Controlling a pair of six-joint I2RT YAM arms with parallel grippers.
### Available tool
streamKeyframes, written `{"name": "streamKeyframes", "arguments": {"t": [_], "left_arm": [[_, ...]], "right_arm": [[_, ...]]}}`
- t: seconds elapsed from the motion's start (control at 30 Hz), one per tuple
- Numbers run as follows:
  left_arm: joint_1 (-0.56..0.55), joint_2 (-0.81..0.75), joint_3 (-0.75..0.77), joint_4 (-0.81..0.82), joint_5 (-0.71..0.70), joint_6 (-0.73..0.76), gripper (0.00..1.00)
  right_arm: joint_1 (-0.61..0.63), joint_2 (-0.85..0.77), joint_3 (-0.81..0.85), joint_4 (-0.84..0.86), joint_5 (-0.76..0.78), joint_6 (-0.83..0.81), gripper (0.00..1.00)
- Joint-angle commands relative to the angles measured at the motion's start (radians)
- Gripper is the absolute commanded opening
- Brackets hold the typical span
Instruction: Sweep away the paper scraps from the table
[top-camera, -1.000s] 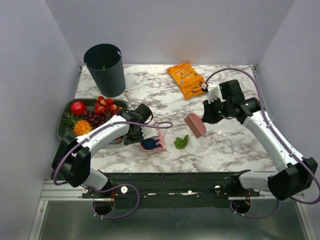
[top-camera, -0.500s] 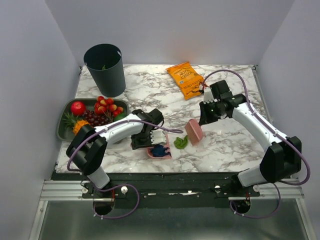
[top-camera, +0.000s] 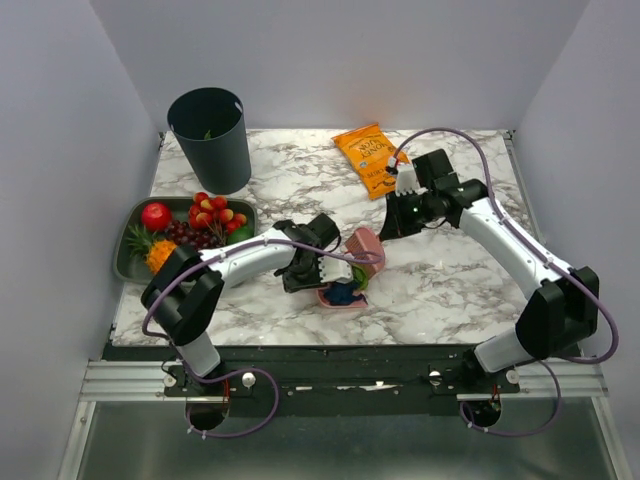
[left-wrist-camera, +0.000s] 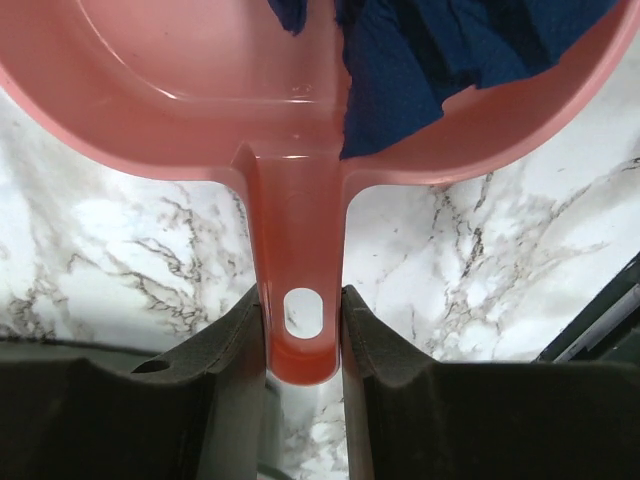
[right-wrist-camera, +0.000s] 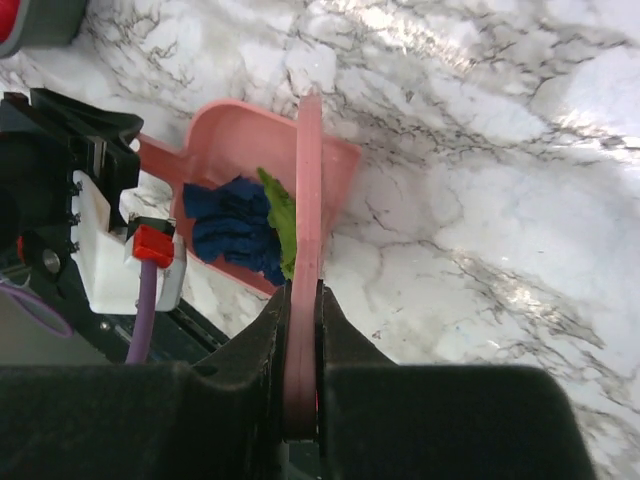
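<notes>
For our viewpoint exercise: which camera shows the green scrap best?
Right wrist: the green scrap lies in the dustpan, beside the brush. Top external shows only a sliver; left wrist shows none.

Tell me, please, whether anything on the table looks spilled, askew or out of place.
Nothing looks spilled or damaged. The blue scrap lies inside the dustpan, with the green scrap beside it against the brush. Only the snack bag lies slanted at the back, intact.

Bright even light, soft shadows, glare on the table (right-wrist-camera: 520, 200), blurry wrist-view foregrounds.
</notes>
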Motion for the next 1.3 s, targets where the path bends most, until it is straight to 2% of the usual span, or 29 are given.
{"name": "streamKeyframes", "arguments": {"t": [0.0,0.27,0.33,0.5,0.63,0.73,0.87,0.93,1.1,1.27], "left_arm": [[0.016,-0.107,-0.096,0.152,0.114,-0.001,0.0],[0.021,-0.227,-0.175,0.416,0.191,-0.053,0.0],[0.019,-0.225,-0.169,0.456,0.191,-0.055,0.0],[0.019,-0.222,-0.149,0.491,0.224,-0.069,0.0],[0.021,-0.225,-0.104,0.505,0.204,-0.108,0.0],[0.021,-0.242,-0.084,0.522,0.201,-0.131,0.0],[0.022,-0.274,-0.077,0.522,0.173,-0.154,0.0],[0.033,-0.273,-0.018,0.447,0.184,-0.173,0.0],[0.065,-0.297,0.096,0.33,0.181,-0.167,0.0],[0.154,-0.3,0.218,0.2,0.159,-0.164,0.0]], "right_arm": [[-0.004,-0.089,0.053,0.004,0.099,-0.08,0.01],[-0.004,-0.091,0.157,-0.051,0.168,-0.149,0.0],[-0.005,-0.086,0.186,-0.049,0.259,-0.139,0.01],[-0.015,-0.031,0.399,-0.084,0.303,-0.142,0.0],[-0.019,-0.013,0.52,-0.126,0.343,-0.224,0.01],[-0.051,-0.022,0.492,-0.1,0.379,-0.237,0.0],[-0.145,-0.039,0.412,-0.061,0.41,-0.153,0.0],[-0.185,-0.057,0.392,-0.084,0.381,-0.137,0.0],[-0.188,-0.131,0.222,-0.025,0.317,-0.133,0.01],[-0.189,-0.164,0.201,-0.006,0.272,-0.113,0.01]]}}
